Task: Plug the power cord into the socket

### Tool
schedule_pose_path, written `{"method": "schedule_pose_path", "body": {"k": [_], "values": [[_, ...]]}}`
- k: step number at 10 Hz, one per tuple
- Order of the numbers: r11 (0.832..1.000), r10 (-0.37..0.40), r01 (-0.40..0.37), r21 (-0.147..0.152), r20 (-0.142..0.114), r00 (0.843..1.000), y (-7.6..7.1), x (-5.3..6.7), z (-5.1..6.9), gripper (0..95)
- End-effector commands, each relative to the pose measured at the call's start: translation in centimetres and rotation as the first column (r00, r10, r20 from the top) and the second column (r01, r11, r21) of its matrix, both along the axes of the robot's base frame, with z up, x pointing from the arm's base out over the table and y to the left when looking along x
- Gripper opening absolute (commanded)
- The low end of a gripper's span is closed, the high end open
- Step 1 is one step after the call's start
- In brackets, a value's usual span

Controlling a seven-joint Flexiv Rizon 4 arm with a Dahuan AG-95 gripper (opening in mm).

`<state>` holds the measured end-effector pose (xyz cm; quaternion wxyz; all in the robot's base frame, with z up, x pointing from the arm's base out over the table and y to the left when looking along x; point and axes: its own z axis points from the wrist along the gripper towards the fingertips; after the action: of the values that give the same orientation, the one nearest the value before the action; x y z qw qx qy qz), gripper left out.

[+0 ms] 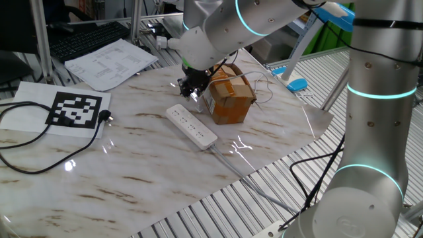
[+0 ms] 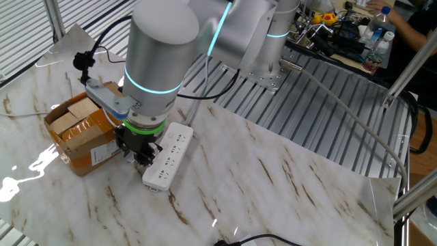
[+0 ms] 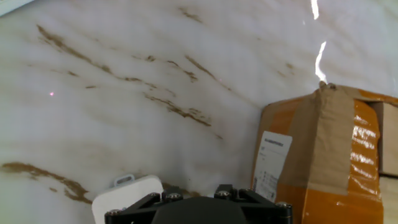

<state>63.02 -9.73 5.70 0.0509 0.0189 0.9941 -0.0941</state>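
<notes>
The socket, a long white power strip [image 1: 192, 125] [image 2: 167, 156], lies flat on the marble table, and only its end [image 3: 127, 196] shows in the hand view. My gripper [image 1: 192, 90] [image 2: 140, 156] hangs low over that far end, squeezed between the strip and a cardboard box [image 1: 229, 99] [image 2: 78, 133] [image 3: 323, 155]. Its fingertips are hidden by the hand's body, so their spacing is unclear. The black power cord lies loose at the table's left, its plug [image 1: 106, 118] resting by a marker sheet, far from my gripper.
A printed marker sheet [image 1: 76, 109], loose papers [image 1: 109, 63] and a keyboard [image 1: 86, 36] sit at the far left. The strip's white cable [image 1: 231, 162] runs toward the slatted metal bench. The same black power cord shows at the near edge in the second fixed view.
</notes>
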Motion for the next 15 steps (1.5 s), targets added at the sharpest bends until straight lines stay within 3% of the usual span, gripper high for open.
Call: {"method": "schedule_pose_path", "body": {"k": [1, 6, 9, 13, 15], "values": [[1.000, 0.001, -0.001, -0.003, -0.003, 1.000, -0.1, -0.1, -0.1, 38.0], [1.000, 0.006, -0.006, -0.008, -0.007, 1.000, -0.2, -1.1, -1.0, 38.0], [0.999, -0.050, 0.050, 0.008, 0.000, 0.999, -0.1, -1.0, -1.0, 38.0], [0.984, -0.172, 0.172, 0.034, -0.016, 0.985, 1.3, -0.3, 0.5, 38.0], [0.959, -0.280, 0.281, 0.045, -0.035, 0.959, 2.3, -0.2, 2.1, 38.0]]}}
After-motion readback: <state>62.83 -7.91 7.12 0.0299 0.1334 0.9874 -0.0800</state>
